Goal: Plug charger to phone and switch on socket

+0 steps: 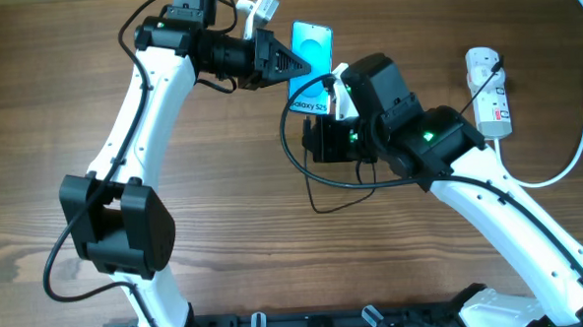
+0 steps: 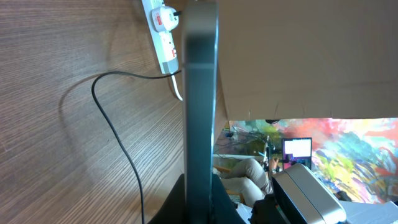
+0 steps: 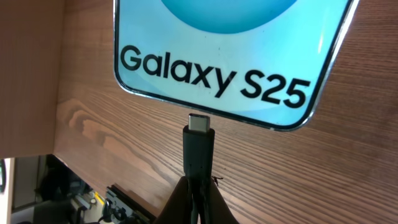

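Unclear whether the charger (image 3: 199, 148) tip touches the phone (image 3: 219, 59).

Glossy phone (image 3: 236, 37), matt black charger (image 3: 198, 149), smooth white plastic socket (image 1: 490, 94), grained wooden table (image 3: 348, 168).

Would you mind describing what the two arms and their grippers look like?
The left arm and right arm have white tubular links joined by bulky black joint housings, with thin black cables looping alongside and small green lights glowing near the wrists. The left gripper and right gripper are black, with tapered fingers.
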Controlling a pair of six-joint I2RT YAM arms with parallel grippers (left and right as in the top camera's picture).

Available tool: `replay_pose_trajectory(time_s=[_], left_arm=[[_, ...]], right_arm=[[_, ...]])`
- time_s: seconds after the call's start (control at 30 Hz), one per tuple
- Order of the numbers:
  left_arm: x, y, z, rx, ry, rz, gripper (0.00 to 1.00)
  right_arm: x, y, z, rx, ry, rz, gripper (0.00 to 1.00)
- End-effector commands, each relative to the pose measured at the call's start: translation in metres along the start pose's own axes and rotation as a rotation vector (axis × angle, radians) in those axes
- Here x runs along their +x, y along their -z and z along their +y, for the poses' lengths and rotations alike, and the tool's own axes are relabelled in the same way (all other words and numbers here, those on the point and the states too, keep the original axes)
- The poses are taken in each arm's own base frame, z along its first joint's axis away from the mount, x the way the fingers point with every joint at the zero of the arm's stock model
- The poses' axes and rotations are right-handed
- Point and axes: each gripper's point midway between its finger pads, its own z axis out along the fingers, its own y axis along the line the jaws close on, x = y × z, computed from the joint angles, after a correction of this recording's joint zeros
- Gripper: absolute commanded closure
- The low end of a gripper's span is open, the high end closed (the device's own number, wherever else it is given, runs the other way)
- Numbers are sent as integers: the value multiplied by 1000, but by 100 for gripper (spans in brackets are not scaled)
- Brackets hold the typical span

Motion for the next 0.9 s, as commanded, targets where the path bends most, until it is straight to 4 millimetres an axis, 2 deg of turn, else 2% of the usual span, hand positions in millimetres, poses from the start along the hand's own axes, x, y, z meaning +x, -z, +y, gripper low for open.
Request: replay_pose_trajectory(time_s=[0.0,0.57,0.7,0.87], left_arm=[[2,8,-26,57,-68,-7,96],[2,9,-28,69,-72,-4,96],[-1,8,-17,3,-70,-21,96],[-2,8,-16,-2,-70,-23,96]], right_arm=[[-2,0,0,6,-3,-11,95],[-1,0,0,7,-10,-9,96],[0,0,-1,11,-13,-4,96],[1,0,-2,13,-12,0,96]])
